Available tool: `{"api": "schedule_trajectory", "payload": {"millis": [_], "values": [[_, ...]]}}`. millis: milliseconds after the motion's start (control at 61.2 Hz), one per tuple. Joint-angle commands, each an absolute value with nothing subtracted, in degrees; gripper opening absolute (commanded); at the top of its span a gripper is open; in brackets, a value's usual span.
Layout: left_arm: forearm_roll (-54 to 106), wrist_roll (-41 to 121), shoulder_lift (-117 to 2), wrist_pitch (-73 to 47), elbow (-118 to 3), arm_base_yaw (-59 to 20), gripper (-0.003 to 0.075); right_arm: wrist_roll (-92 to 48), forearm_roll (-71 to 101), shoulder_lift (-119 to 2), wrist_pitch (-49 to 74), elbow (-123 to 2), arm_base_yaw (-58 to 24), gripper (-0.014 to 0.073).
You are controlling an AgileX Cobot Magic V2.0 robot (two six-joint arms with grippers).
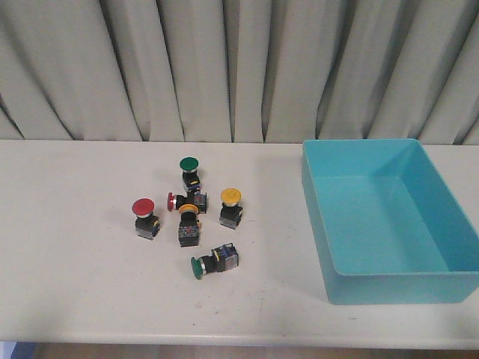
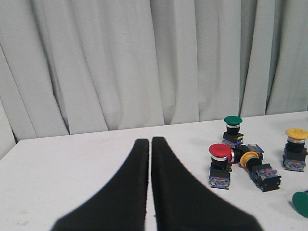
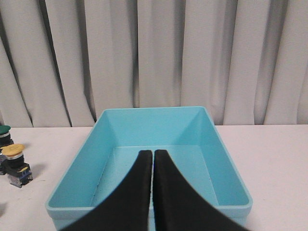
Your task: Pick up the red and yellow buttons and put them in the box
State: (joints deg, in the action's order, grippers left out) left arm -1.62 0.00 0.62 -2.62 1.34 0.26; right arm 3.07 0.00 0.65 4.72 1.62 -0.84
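A cluster of buttons stands left of centre on the table. An upright red button (image 1: 143, 209) is at its left, and a second red button (image 1: 173, 200) lies on its side in the middle. One yellow button (image 1: 231, 197) stands at the right; another yellow button (image 1: 188, 218) sits in the middle. The turquoise box (image 1: 397, 288) stands empty at the right. Neither gripper appears in the front view. My left gripper (image 2: 150, 140) is shut and empty, short of the red button (image 2: 220, 151). My right gripper (image 3: 152, 153) is shut and empty in front of the box (image 3: 154, 126).
A green button (image 1: 188, 165) stands upright at the back of the cluster, and another green button (image 1: 199, 266) lies on its side at the front. A grey curtain hangs behind the table's far edge.
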Motion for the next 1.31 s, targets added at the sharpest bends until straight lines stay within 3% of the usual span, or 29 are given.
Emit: {"api": "schedule_trajectory", "payload": {"millis": [0, 229, 539, 736, 948, 1144, 1291], "values": [[-1.4, -0.6, 1.4, 1.9, 3.2, 0.4, -0.0006, 3.1, -0.6, 1.2, 0.4, 1.8, -0.6, -0.0006], [0.0, -3.2, 1.4, 3.9, 3.2, 0.4, -0.0007, 5.7, 2.4, 1.2, -3.0, 1.8, -0.6, -0.0006], [3.6, -23.9, 1.4, 13.8, 2.7, 0.4, -0.0006, 11.8, 17.8, 1.2, -8.5, 1.0, -0.6, -0.0006], [2.6, -33.0, 1.4, 26.1, 2.3, 0.2, -0.0006, 11.5, 13.8, -0.4, -3.4, -9.9, -0.6, -0.0006], [-8.0, -33.7, -4.1, 14.2, -10.1, -1.0, -0.0003, 9.2, 2.6, -13.0, 2.3, -25.5, -0.6, 0.0004], [-15.2, -33.1, -17.8, 0.6, -24.2, -1.3, 0.0032, 6.9, 0.7, -25.4, 1.9, -35.1, -0.6, 0.0128], [-14.5, -27.8, -28.8, -8.8, -33.0, -1.3, 0.0155, 6.9, 1.2, -28.7, -1.5, -35.7, -0.6, 0.0325]]}}
